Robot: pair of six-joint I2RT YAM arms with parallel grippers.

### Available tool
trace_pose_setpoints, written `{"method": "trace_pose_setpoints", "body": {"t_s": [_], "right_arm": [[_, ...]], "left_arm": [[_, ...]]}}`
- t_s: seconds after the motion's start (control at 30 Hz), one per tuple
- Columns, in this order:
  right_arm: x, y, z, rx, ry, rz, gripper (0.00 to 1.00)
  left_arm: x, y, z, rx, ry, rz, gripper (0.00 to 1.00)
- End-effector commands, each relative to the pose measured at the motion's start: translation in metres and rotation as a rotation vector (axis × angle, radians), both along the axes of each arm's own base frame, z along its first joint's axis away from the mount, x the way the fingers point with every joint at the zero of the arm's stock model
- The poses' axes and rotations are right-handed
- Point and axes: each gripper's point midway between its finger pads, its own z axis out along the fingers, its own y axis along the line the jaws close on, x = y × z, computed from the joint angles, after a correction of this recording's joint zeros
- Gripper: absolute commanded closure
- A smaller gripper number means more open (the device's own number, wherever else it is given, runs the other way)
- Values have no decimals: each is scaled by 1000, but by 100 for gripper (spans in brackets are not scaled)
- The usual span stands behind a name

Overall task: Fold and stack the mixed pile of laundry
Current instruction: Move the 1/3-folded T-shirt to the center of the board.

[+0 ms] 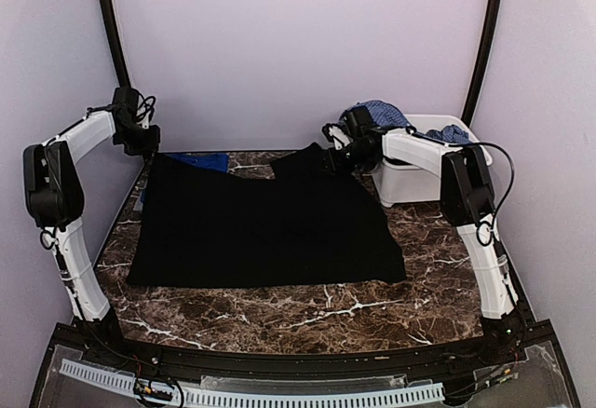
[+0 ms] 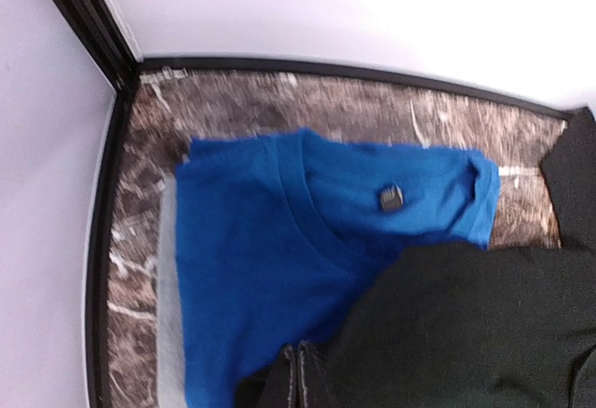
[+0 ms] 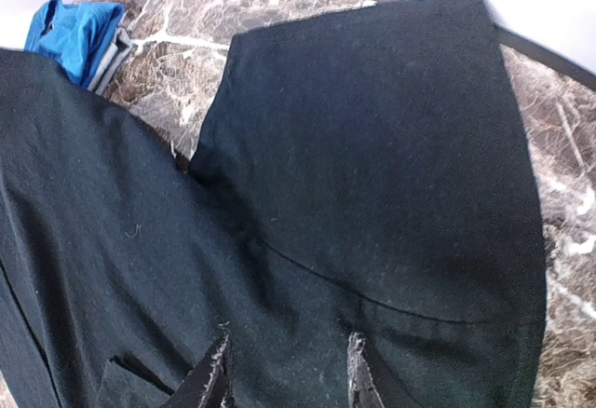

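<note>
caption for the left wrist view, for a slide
Folded royal-blue tee on the brown marble tabletop, partly covered by the large plain black garment.

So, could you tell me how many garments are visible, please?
At least 4: the black garment spread across the table, the royal-blue tee at the far-left corner, a light grey folded garment showing from under it, and blue patterned cloth heaped in the white bin. More may lie hidden in the bin or beneath the tee.
</note>
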Motion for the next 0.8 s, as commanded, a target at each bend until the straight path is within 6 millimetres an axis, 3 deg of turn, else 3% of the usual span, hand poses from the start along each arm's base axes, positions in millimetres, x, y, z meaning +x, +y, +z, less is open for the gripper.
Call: {"method": "trace_pose_setpoints", "body": {"t_s": [0.0,0.2,0.33,0.43,0.53,0.67,0.77], "right_arm": [[30,-10,19,-3,-82,-68,61],[66,-16,22,-79,-189,-177,61],[68,-9,7,-137,-205,-173,61],[50,0,1,-190,-183,-115,61],[18,10,-5,-204,-140,-29,60],[-17,15,10,-179,-109,41,61],[-41,15,9,-198,-63,93,63]], "left_arm": [[-31,-19,-16,-20,56,-38,100],[-66,-42,-20,-13,68,-89,100],[-83,-67,-19,-12,67,-149,100],[-97,-80,-22,-2,92,-189,100],[-114,-96,-27,6,127,-246,100],[-146,-120,-50,69,224,-338,100],[-167,-122,-78,79,323,-354,100]]}}
